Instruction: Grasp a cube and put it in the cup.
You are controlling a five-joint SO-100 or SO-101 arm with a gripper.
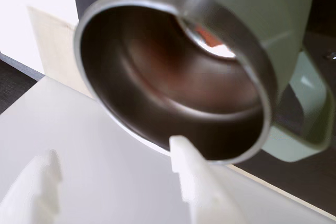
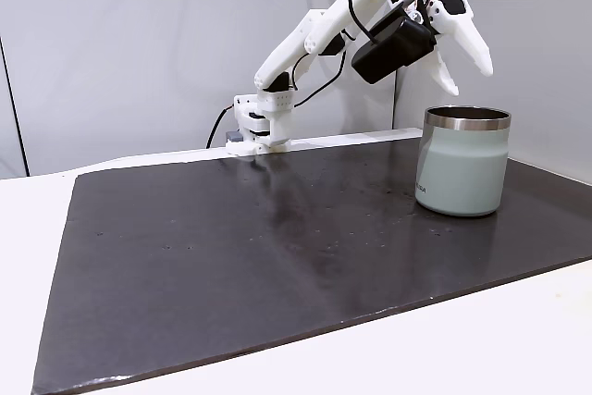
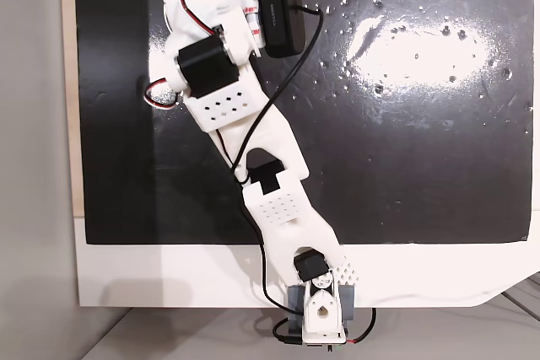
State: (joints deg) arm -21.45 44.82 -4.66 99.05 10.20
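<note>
Covering the white table (image 2: 518, 339), a black mat (image 2: 231, 256) holds the cup (image 2: 462, 173); gripper (image 2: 465, 69) spread.

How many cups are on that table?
1. The cup stands on the dark mat at its right side in a fixed view, right below the robot's open hand. The wrist view looks into its steel mouth. Nothing appears hidden behind it.
</note>
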